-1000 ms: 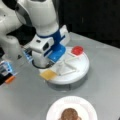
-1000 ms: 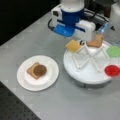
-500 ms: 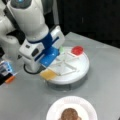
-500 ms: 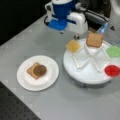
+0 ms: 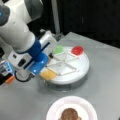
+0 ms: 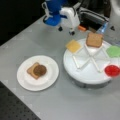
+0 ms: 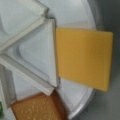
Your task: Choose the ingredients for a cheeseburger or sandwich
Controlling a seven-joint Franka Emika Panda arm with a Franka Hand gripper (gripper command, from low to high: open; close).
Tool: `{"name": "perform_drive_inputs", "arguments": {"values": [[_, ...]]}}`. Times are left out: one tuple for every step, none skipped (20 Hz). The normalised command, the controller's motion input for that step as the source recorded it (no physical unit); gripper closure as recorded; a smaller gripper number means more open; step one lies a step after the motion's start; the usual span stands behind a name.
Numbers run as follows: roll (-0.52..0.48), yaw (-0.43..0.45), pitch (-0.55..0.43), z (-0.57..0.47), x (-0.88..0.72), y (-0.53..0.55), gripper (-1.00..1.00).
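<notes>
A yellow cheese square (image 6: 73,46) lies in a wedge at the rim of the white divided tray (image 6: 85,75), partly overhanging the edge. It shows right of centre in the wrist view (image 7: 83,58). My gripper (image 6: 66,30) hovers open just beside and above it, holding nothing. A tan-brown bread slice (image 6: 94,39) rests in the neighbouring wedge and shows in the wrist view's bottom corner (image 7: 37,107). On the white plate (image 6: 50,80) a bread slice (image 6: 31,71) carries the dark brown patty (image 6: 40,70). In a front view the arm (image 5: 37,57) covers part of the tray, with the cheese (image 5: 48,74) below it.
A green piece (image 6: 113,51) and a red piece (image 6: 111,70) sit in other wedges of the tray, also visible in a front view as green (image 5: 58,49) and red (image 5: 77,50). Dark equipment with an orange part (image 6: 81,28) stands behind the tray. The table is grey.
The arm has shifted from over the tray's middle toward the rim where the cheese lies. The ingredients and the plate have not moved.
</notes>
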Motion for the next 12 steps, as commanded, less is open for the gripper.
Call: {"name": "perform_drive_inputs", "arguments": {"values": [[0.489,0.084,0.156,0.01,0.18,-0.28,-1.00],[0.482,0.104,0.141,0.01,0.18,-0.27,-1.00],[0.518,0.123,0.124,0.00,0.18,-0.27,-1.00],[0.542,0.140,0.104,-0.02,0.17,-0.28,-1.00],[0.522,0.147,0.098,-0.02,0.17,-0.27,-1.00],[0.515,0.156,0.089,-0.04,0.16,-0.29,-1.00],[0.479,0.161,0.073,-0.06,0.15,-0.30,-1.00],[0.438,0.156,0.064,-0.06,0.15,-0.30,-1.00],[0.401,0.151,0.065,-0.07,0.15,-0.30,-1.00],[0.382,0.142,0.064,-0.07,0.15,-0.29,-1.00],[0.382,0.134,0.060,-0.08,0.15,-0.29,-1.00],[0.417,0.138,0.038,-0.10,0.14,-0.28,-1.00]]}}
